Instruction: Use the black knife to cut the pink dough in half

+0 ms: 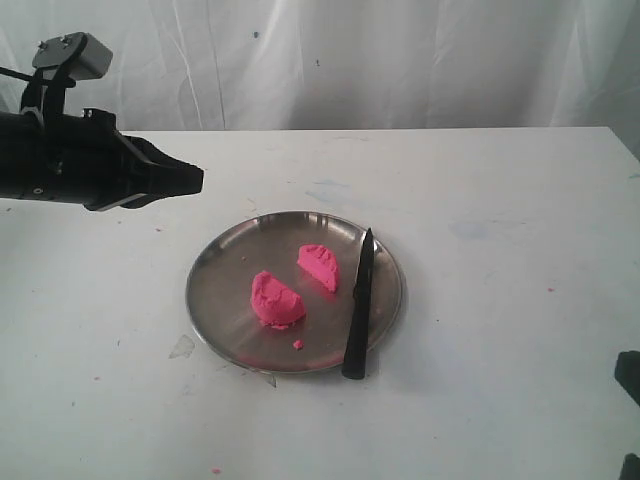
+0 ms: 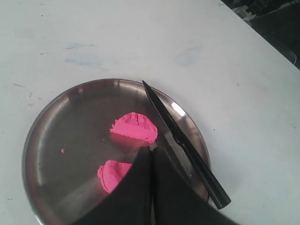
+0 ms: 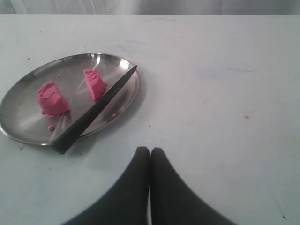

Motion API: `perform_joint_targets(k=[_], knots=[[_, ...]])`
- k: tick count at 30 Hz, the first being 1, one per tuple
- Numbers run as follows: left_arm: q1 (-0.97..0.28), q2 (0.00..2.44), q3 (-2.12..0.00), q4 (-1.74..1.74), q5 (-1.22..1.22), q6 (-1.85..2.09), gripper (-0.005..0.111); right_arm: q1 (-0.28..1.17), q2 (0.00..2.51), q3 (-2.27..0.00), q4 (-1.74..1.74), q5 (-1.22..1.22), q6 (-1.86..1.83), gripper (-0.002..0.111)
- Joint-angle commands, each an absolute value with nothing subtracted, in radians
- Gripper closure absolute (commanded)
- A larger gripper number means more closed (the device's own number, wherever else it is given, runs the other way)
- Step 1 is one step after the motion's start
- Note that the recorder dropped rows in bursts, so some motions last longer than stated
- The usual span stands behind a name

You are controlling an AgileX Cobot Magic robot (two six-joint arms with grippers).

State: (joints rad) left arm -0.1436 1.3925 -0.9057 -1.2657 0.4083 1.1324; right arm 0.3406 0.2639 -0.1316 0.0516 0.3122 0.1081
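Pink dough (image 1: 277,299) halves lie beside black knife (image 1: 358,305) on plate (image 1: 222,290).

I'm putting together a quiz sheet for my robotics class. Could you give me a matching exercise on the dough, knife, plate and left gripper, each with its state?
Column one:
1 pink dough
2 black knife
3 steel plate
4 left gripper

Column two:
A shut, holding nothing
B in two pieces, apart
C carries the dough and the knife
D lying loose, handle end past the rim

Pairs: 1-B, 2-D, 3-C, 4-A
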Motion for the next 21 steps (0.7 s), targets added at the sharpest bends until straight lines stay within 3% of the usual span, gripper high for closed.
perform_joint_targets(k=[1,10,21], knots=[[-0.142,1.383,-0.898,-1.288,0.415,1.127,0.107,0.299,0.178,-0.087,0.056,0.317,0.101,0.108],[-0.142,1.383,-0.898,-1.288,0.415,1.127,0.107,0.288,0.0,-0.007,0.053,0.386,0.101,0.108],[-0.142,1.383,-0.898,-1.288,0.415,1.127,0.107,0.288,0.0,0.0,-0.018,0.359,0.072,0.108]])
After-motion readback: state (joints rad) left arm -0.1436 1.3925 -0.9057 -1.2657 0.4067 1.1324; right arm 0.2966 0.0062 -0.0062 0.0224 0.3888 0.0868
